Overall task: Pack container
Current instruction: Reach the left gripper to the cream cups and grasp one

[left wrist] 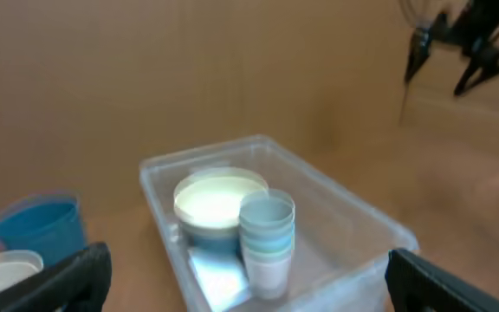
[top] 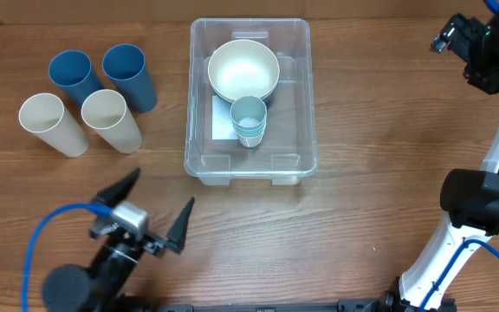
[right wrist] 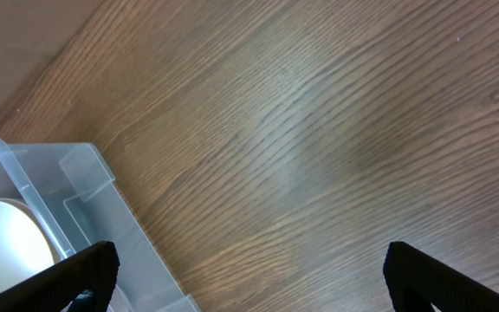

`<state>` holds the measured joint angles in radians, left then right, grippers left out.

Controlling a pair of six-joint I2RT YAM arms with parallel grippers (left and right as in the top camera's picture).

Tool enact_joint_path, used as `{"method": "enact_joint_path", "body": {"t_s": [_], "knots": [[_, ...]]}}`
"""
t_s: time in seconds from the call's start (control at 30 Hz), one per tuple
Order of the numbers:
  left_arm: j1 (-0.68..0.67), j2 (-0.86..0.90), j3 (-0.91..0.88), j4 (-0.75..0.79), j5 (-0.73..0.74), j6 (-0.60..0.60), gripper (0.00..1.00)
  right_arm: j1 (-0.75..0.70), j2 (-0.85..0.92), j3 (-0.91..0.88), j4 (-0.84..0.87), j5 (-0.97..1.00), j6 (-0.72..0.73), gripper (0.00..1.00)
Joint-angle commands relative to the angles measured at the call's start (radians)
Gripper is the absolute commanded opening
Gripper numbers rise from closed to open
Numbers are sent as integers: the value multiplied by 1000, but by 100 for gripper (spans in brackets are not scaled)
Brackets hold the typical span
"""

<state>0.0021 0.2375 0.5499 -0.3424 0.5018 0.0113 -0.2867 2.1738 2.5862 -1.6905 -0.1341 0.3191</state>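
Both sets of jaws stood wide apart and empty: left gripper (top: 163, 187) high in front of the container (top: 294, 130), right gripper (right wrist: 249, 251) off past its right side. The container sat mid-table (top: 362, 173) holding a bowl (top: 243, 69) and stacked cups (top: 249, 120). Four loose cups (top: 111, 117) stood left of it, so I judged my left arm was poised for those.

The left gripper (top: 163, 191) hangs at the near side, the right gripper (left wrist: 437, 74) far back (both spread wide).

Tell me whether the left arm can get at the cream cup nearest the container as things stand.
Probably yes: the left tool is open and empty, the cream cup stands upright just ahead of it, and only bare table lies between them.
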Motion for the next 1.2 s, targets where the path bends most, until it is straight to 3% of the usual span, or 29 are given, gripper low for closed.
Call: {"method": "enact_joint_path", "body": {"t_s": [0.0,0.07,0.17,0.33,0.47,0.67,0.87,0.97,1.1,1.17], "knots": [[6,344,403,-234,-84,20,100,-3,-23,24,5,-6,8,100],[6,581,683,-465,-81,45,100,-3,-23,24,5,-6,8,100],[6,833,969,-671,13,27,100,-3,-23,24,5,-6,7,100],[6,1050,985,-645,-76,35,100,-3,-23,24,5,-6,8,100],[6,1247,985,-648,-358,-70,100,-3,-23,24,5,-6,8,100],[6,1418,985,-586,-500,-68,100,-3,-23,24,5,-6,8,100],[7,1514,984,-555,-553,-68,100,-3,-23,24,5,-6,8,100],[11,1563,984,-583,-609,-69,84,-3,-23,24,5,-6,8,100],[11,1596,985,-599,-609,-87,8,-3,-23,24,5,-6,8,100],[11,1596,986,-600,-609,-87,4,-3,-23,24,5,-6,8,100]]}}
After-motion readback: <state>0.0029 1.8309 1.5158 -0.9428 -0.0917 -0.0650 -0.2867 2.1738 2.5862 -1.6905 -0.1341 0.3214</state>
